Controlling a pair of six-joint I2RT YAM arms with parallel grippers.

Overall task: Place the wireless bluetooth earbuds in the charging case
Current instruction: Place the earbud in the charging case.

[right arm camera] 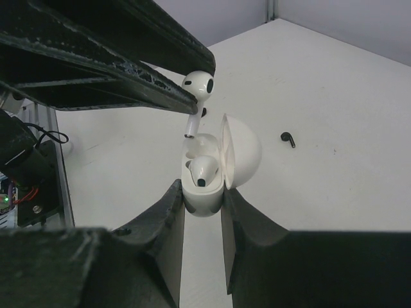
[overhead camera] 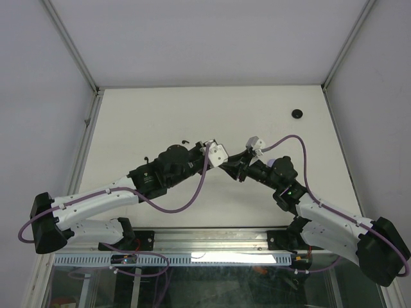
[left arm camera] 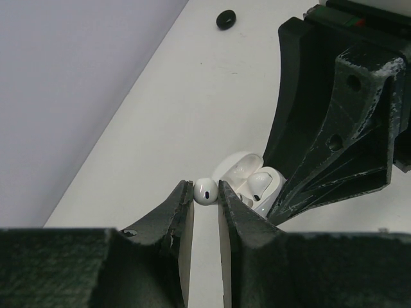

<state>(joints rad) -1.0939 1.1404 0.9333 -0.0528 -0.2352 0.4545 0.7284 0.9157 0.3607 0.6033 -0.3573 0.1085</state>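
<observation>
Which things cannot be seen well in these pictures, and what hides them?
Top external: the charging case and the white earbud are hidden among the grippers.
Left wrist: the left gripper hides the earbud's stem; the right gripper covers the case's base.
Right wrist: whether the stem's tip is inside the case cannot be told.
Top external: the black round thing is too small to identify.

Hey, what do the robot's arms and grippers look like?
The left arm and right arm are white shells with black joints, each trailing a purple cable. The fingers are black wedges, scuffed whitish. A green light glows on the right arm.
</observation>
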